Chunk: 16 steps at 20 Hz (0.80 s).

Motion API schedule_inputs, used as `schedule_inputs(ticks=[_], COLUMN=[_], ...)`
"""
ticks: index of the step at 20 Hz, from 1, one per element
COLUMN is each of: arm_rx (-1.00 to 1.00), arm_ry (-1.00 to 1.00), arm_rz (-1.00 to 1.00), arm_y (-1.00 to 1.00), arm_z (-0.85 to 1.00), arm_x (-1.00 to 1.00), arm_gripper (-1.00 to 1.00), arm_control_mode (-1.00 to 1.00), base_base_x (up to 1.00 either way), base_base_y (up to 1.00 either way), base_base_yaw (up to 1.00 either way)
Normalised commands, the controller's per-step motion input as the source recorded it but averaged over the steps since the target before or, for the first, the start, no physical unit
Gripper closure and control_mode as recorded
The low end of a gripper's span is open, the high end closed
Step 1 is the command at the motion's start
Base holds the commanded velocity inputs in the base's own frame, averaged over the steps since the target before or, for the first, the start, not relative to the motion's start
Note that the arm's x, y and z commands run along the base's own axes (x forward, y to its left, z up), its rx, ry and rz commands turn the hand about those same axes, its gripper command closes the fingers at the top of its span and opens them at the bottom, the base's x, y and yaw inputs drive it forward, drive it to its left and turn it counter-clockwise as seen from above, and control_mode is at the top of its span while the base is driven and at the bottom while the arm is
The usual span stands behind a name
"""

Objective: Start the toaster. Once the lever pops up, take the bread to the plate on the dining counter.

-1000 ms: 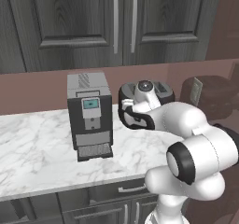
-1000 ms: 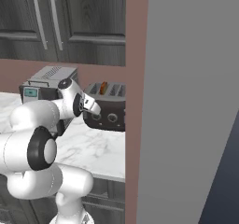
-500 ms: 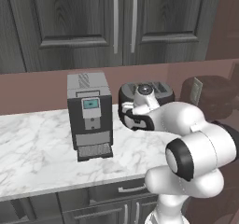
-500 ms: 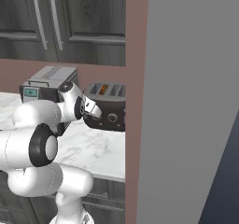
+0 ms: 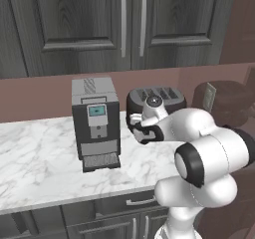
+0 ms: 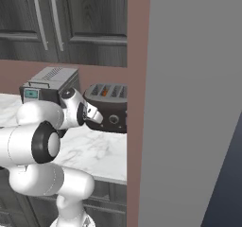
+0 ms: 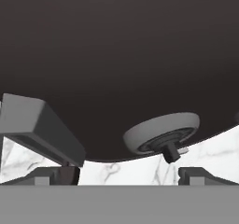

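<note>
Two appliances stand before us on the marble worktop (image 5: 35, 153): a grey coffee machine (image 5: 95, 121) and, to its right, the toaster (image 5: 164, 99), backed by a reddish wall under dark cabinets (image 5: 124, 24). Our gripper (image 5: 141, 131) hangs spread wide, grasping nothing, at the toaster's front.

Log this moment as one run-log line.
phase: reaching toaster front | gripper: open, empty, close to knob | lever: already pressed
</note>
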Motion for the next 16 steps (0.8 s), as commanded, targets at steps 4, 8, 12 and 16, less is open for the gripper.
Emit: schedule_inputs(ticks=[4, 8, 12, 16], arm_rx=[0.0, 0.0, 0.0, 0.0], arm_ry=[0.0, 0.0, 0.0, -0.01], arm_rz=[0.0, 0.0, 0.0, 0.0], arm_y=[0.0, 0.0, 0.0, 0.0], arm_z=[-0.18, -0.15, -0.13, 0.0], arm_x=[0.0, 0.0, 0.0, -0.07], arm_gripper=[-1.0, -1.0, -1.0, -1.0], arm_control_mode=[-1.0, -1.0, -1.0, -1.0], base_base_x=[0.0, 0.0, 0.0, 0.0], base_base_y=[0.0, 0.0, 0.0, 0.0], base_base_yaw=[0.0, 0.0, 0.0, 0.0])
